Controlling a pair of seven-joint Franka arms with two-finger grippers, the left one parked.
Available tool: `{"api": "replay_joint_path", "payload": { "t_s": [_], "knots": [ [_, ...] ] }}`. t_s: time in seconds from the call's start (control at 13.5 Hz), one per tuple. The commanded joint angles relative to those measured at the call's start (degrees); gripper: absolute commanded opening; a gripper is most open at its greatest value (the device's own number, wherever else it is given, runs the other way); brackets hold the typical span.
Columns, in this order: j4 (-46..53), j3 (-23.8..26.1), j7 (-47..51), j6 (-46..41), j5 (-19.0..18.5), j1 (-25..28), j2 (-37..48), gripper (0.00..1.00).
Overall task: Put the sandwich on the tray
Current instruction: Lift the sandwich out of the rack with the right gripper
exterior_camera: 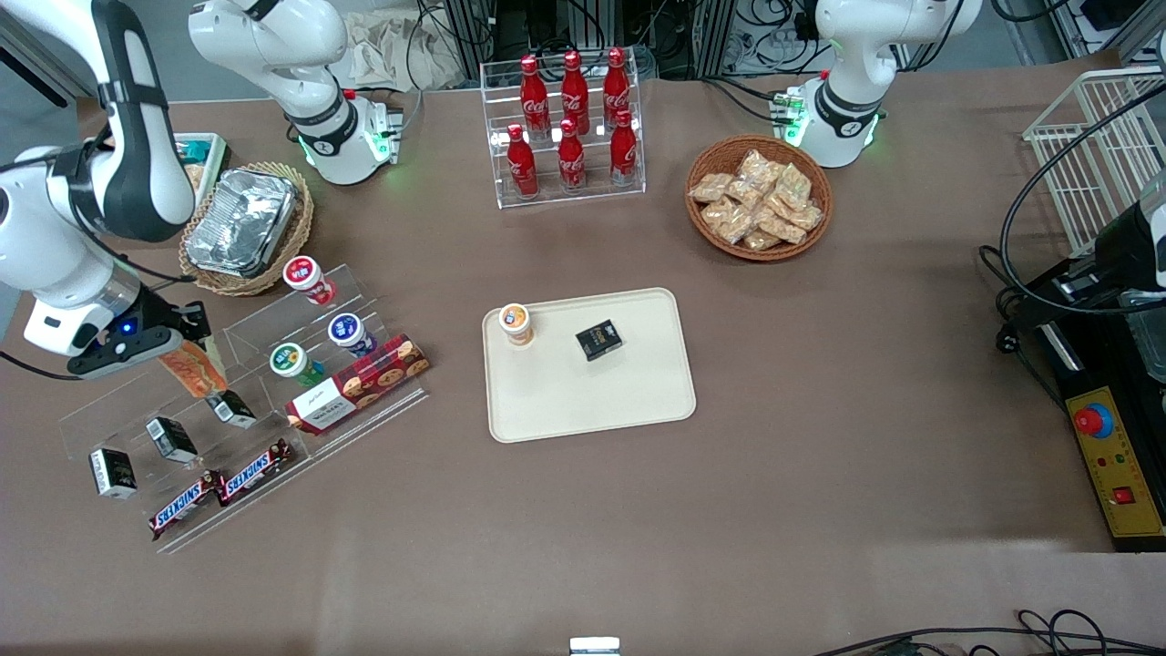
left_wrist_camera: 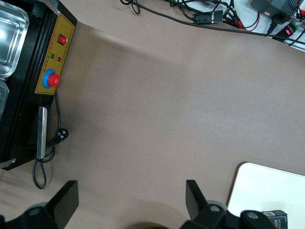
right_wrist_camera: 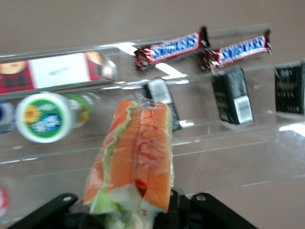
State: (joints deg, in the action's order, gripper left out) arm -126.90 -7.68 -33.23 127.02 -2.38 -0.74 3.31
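The sandwich (exterior_camera: 192, 369), a wrapped wedge with orange and green layers, hangs above the clear stepped display stand (exterior_camera: 228, 401) at the working arm's end of the table. My right gripper (exterior_camera: 178, 351) is shut on it. In the right wrist view the sandwich (right_wrist_camera: 133, 157) juts out from the gripper (right_wrist_camera: 139, 215), whose black fingers clamp its base. The cream tray (exterior_camera: 638, 392) lies flat in the middle of the table, well apart from the gripper, with an orange-lidded cup (exterior_camera: 516, 322) and a small black box (exterior_camera: 598, 340) on it. A corner of the tray (left_wrist_camera: 267, 191) shows in the left wrist view.
The stand holds three lidded cups (exterior_camera: 293, 361), a red cookie box (exterior_camera: 359, 384), black boxes (exterior_camera: 170, 438) and two Snickers bars (exterior_camera: 221, 488). A foil container (exterior_camera: 241, 221) in a basket is nearby. A cola bottle rack (exterior_camera: 569, 128) and a snack basket (exterior_camera: 759, 198) stand farther from the camera than the tray.
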Motion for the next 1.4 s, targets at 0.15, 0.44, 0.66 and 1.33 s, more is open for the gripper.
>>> {"api": "replay_joint_path", "payload": {
  "t_s": [0.15,0.44,0.66,1.33],
  "knots": [
    [6.31,2.48,-7.81,-7.83,0.19,0.92,1.25,0.00],
    [7.99,8.72,-8.43,-8.10,0.19,0.92,1.26,0.00],
    [9.47,14.25,-8.43,-8.01,0.10,0.92,0.73,0.00],
    [22.91,25.08,-9.48,-6.70,-2.26,8.72,-13.92,0.00]
  ]
}}
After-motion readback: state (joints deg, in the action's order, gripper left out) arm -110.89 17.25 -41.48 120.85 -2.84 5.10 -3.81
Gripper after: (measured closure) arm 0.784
